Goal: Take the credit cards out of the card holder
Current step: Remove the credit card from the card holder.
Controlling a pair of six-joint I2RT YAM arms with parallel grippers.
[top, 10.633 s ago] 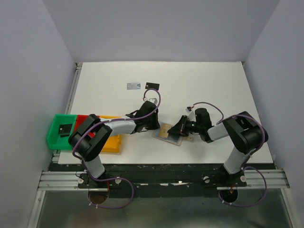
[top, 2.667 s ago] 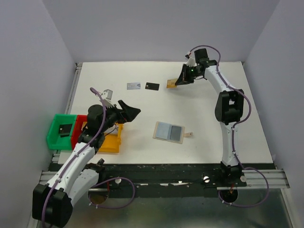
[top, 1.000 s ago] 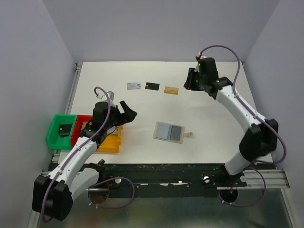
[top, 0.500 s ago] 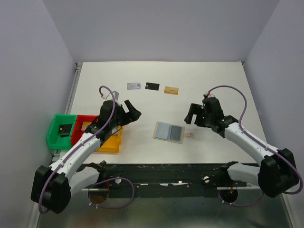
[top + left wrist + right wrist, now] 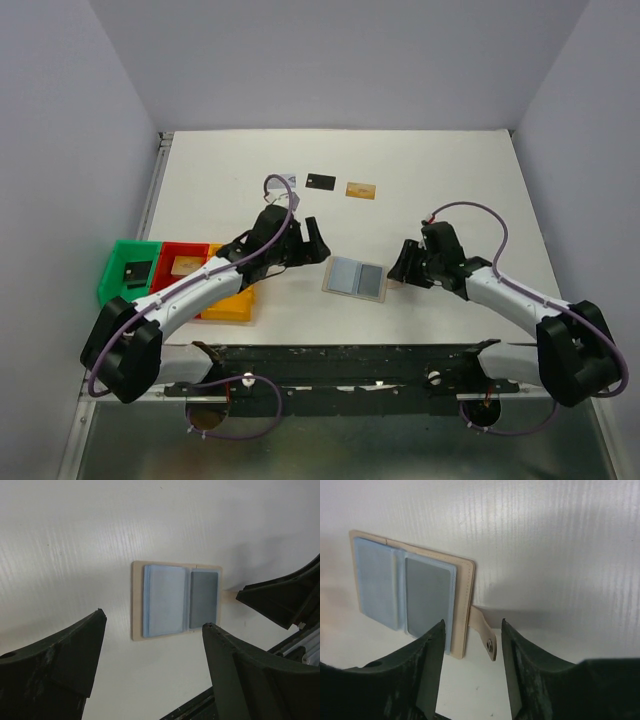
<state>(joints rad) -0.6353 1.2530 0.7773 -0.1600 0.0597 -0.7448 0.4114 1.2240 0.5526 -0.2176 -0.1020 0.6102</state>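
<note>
The card holder [image 5: 357, 277] lies open and flat on the white table, with a pale blue left panel, a darker grey right panel [image 5: 427, 597] and a tan strap [image 5: 485, 632] at its right edge. Three credit cards lie further back: silvery-white [image 5: 288, 180], black [image 5: 321, 181] and orange-gold [image 5: 360, 190]. My left gripper [image 5: 318, 248] hovers open just left of the card holder [image 5: 175, 600], holding nothing. My right gripper [image 5: 398, 268] is open and empty. Its jaws [image 5: 472, 625] straddle the holder's tan right edge and strap from above.
Green [image 5: 130, 272], red [image 5: 180, 265] and yellow [image 5: 225, 300] bins stand at the left edge beside the left arm. The green bin holds a small black thing. The table's front edge and the black mounting rail [image 5: 350, 350] run close below the holder.
The right arm swung from the far cards down to the holder's right edge and its jaws narrowed. The left gripper moved right, close to the holder's left side.
</note>
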